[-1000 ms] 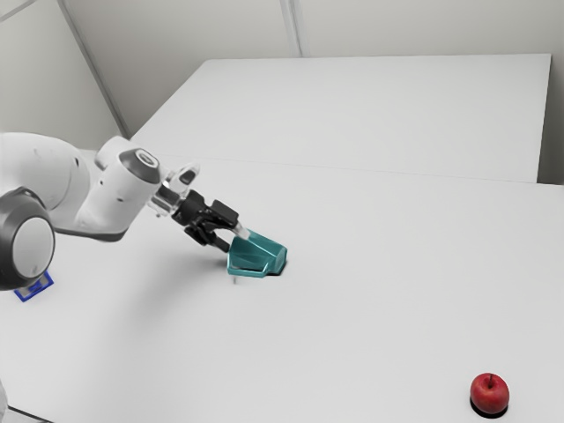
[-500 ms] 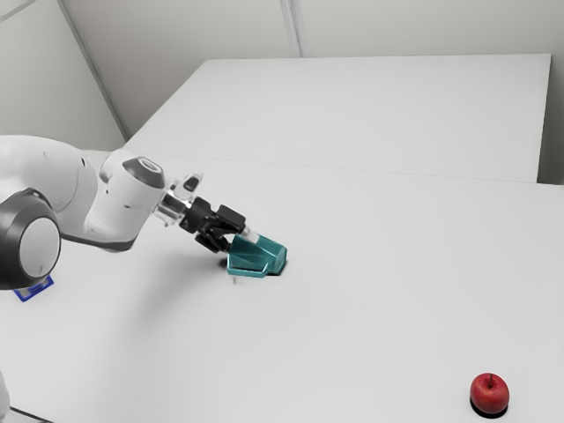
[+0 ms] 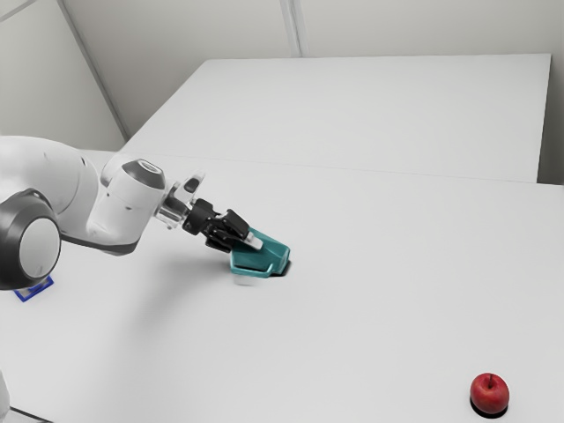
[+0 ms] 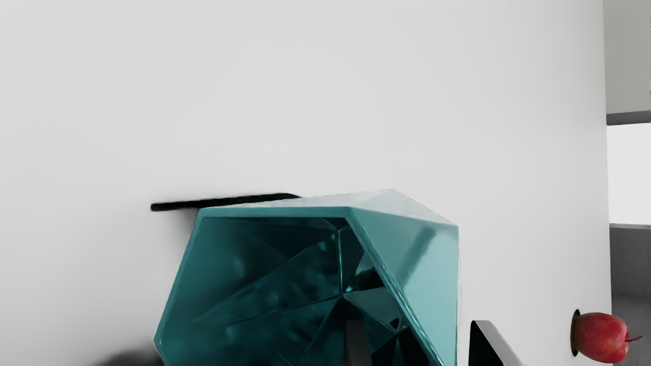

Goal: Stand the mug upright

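Observation:
The teal mug (image 3: 267, 256) lies on its side on the table, its mouth toward my hand and its handle toward the exterior view's bottom. My gripper (image 3: 248, 241) is at the mouth end. In the wrist view the faceted mug (image 4: 407, 244) has its opening facing the camera. My gripper (image 4: 419, 343) stands open astride the mug's side wall: one finger reaches inside the mouth, the other is outside, with a narrow gap to the wall. The mug's far end is hidden in the wrist view.
A red apple (image 3: 490, 393) sits on the table (image 3: 370, 291) near the exterior view's lower right. A blue-edged object (image 3: 33, 289) lies at the exterior view's left, partly behind the arm.
My hand has come down and forward to the mug, toward the exterior view's right. The mug has shifted slightly the same way in the last half second.

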You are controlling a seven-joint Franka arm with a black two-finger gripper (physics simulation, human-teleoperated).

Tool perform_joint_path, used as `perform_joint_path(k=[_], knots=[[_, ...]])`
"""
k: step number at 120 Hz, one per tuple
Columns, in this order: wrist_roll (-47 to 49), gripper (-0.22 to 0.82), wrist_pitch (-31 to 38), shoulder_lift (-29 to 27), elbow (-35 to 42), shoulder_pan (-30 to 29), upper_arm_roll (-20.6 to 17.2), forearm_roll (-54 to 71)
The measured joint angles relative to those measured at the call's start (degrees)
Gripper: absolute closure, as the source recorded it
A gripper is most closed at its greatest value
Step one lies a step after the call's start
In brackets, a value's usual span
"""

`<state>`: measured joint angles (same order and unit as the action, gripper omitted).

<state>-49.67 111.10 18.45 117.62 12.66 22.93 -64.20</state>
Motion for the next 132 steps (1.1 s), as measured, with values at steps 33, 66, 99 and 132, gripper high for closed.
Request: perform_joint_path(k=[33, 66, 99, 132], knots=[[-0.45, 0.67, -0.07, -0.63, 0.0, 0.2, -0.02, -0.08], [-1.18, 0.75, 0.64, -5.43, 1.95, 0.91, 0.0, 0.63], [-1.49, 0.76, 3.8, -12.02, 3.94, 1.97, -0.03, 6.75], [0.83, 0.78, 9.24, -15.6, 4.03, 3.79, -0.84, 26.06]])
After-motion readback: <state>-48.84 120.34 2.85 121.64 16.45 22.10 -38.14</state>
